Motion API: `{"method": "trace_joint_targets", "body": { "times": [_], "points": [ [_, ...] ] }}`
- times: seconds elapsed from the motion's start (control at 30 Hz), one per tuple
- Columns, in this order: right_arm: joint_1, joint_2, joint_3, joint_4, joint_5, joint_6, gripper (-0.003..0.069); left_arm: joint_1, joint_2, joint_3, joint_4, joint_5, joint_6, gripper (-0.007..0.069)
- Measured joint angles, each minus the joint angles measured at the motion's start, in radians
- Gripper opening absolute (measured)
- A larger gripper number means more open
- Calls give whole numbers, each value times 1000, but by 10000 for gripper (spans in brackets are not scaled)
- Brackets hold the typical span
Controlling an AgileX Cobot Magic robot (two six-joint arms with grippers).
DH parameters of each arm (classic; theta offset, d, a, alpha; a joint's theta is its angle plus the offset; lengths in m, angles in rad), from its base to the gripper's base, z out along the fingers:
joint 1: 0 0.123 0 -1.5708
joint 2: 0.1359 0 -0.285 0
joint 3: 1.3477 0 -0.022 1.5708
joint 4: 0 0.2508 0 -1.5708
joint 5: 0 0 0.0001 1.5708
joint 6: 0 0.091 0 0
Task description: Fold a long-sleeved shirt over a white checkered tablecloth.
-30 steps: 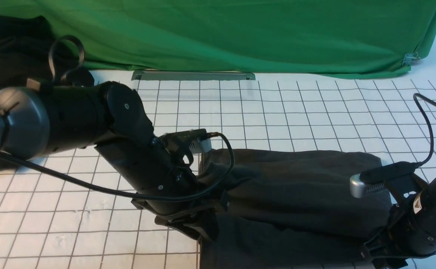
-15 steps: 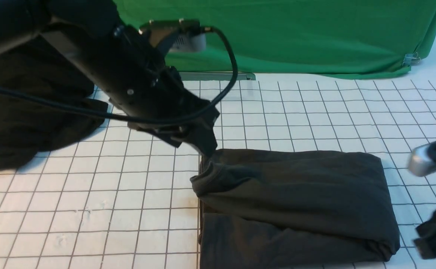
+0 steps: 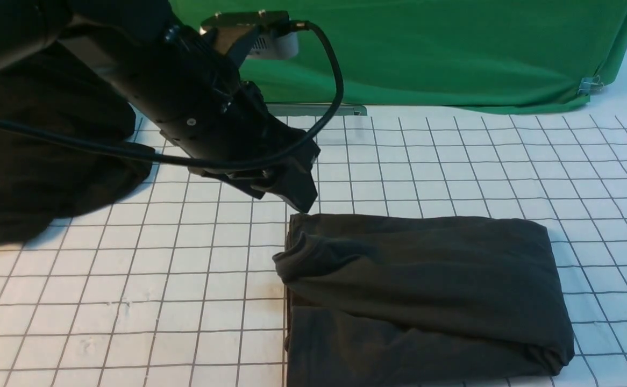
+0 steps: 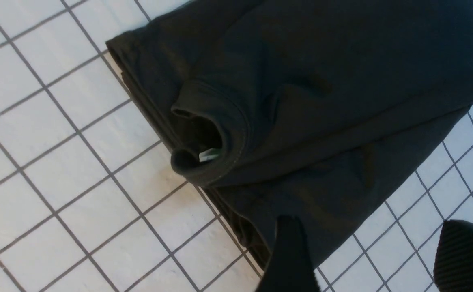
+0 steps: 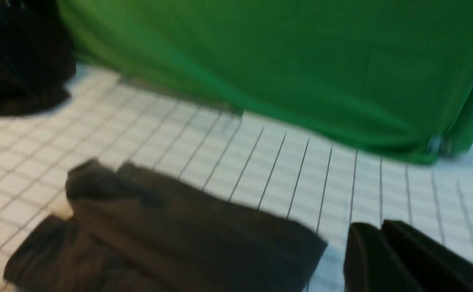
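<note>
— On the white checkered tablecloth [image 3: 453, 161], where's the long-sleeved shirt [image 3: 426, 290]?
— Folded, lying flat, collar toward the left.
— Left gripper [image 4: 376, 259]?
— Spread wide, empty, hovering above the shirt's far left corner.
— Right gripper [image 5: 382, 259]?
— Blurry, but apparently pressed together, holding nothing, off beside the shirt.

We observe that our left gripper [image 3: 298, 194], a black two-fingered end effector, has lifted off the dark charcoal folded cotton shirt [image 3: 426, 290] and now sits just above the shirt's far left corner with its fingers [image 4: 291, 255] spread apart and empty. Our right gripper [image 5: 376, 259], previously at the shirt's right edge, has withdrawn out of the front view; its black fingers are pressed together. The shirt's upper layer has settled flat beneath both.
</note>
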Motion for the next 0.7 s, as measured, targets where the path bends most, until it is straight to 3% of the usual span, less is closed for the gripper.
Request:
{"method": "trace_joint_targets", "body": {
  "times": [0.13,0.37,0.7],
  "points": [
    [0,-68,113,-5,-154,-9,60,0,1,-1,-1,-20,0,444],
    [0,94,302,-2,-529,-1,94,0,2,-1,3,-25,0,444],
    [0,246,313,-1,-646,1,113,0,2,-1,7,-15,0,444]
  ]
}}
